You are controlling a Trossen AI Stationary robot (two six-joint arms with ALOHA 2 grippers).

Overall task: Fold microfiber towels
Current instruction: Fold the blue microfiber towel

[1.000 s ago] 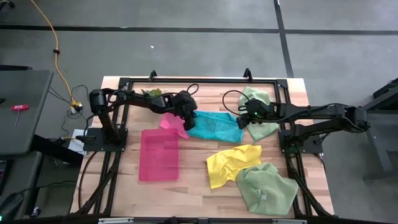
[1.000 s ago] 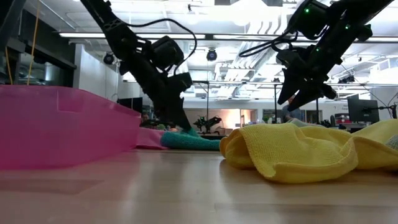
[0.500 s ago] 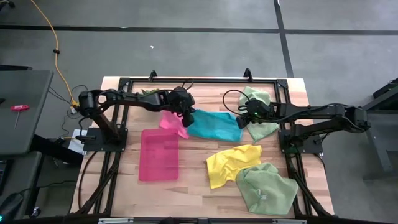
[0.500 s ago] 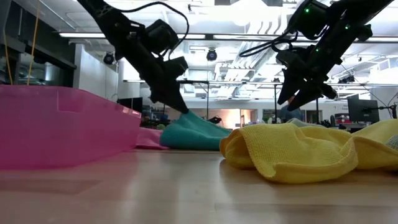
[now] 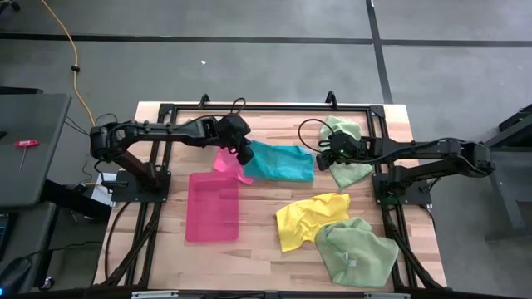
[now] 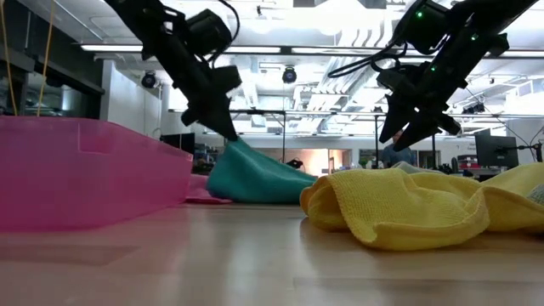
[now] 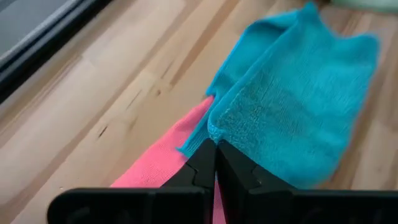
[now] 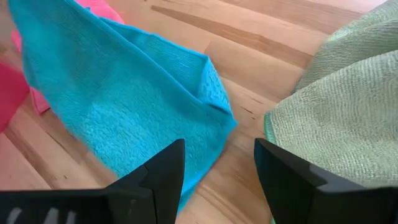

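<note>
Wood surface (image 5: 258,241) carrying five cloths and a pink tray (image 5: 213,206) at its left. A pale green towel (image 5: 356,251) lies at the near right, touching a yellow towel (image 5: 309,216). Another pale green towel (image 5: 345,149) sits far right. The teal towel (image 5: 283,161) lies in the far middle, its left corner pinched and lifted by the left end effector (image 5: 243,154), fingers closed on it. A pink towel (image 5: 230,165) lies just beneath. The right end effector (image 5: 326,159) hovers with fingers spread between the teal and far green towels.
</note>
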